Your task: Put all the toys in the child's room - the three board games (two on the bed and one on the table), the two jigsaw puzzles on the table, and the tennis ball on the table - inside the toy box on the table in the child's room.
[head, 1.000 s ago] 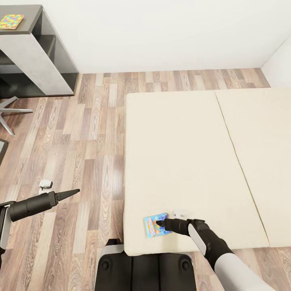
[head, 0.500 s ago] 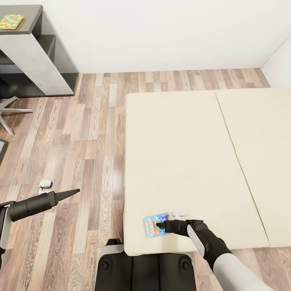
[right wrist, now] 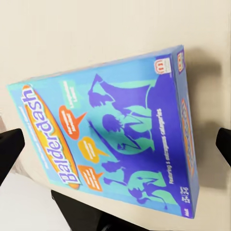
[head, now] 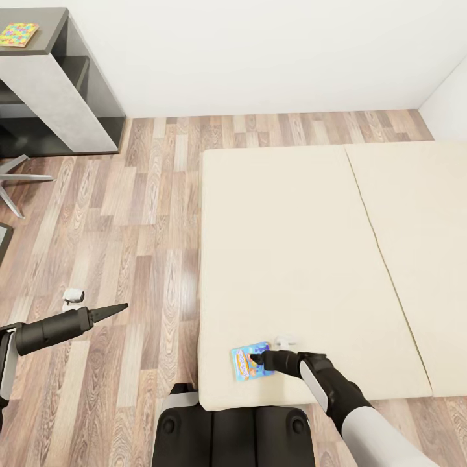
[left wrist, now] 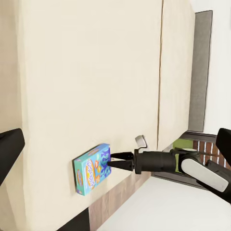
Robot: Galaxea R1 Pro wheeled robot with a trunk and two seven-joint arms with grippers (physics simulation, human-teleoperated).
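While the right arm reaches over the near corner of the mattress, this is how it looks from beside the bed:

Thing in hand: the blue "Balderdash" board game (head: 249, 361), 1 flat printed carton lying face up on the bed (head: 292, 259), close to the near edge.
Right gripper (head: 254, 359): its tips sit at the box's right side; in the left wrist view the 2 fingers (left wrist: 121, 156) stand slightly parted at the carton's edge, and in the right wrist view they flank the box with a wide gap, so it reads as spread and not gripping.
Left gripper (head: 120, 307): hanging idle over the wood floor (head: 143, 214), well apart from the bed; fingers are spread wide apart, holding nothing.
Handling, my guess: light, stiff cardboard, glossy and a bit slippery; it lies flat on soft bedding, so a pinch from above finds little to bite.
Where to hold: across the short width, or by a long edge.
Elsewhere: 1 jigsaw puzzle (head: 19, 34) rests on the table (head: 48, 71).
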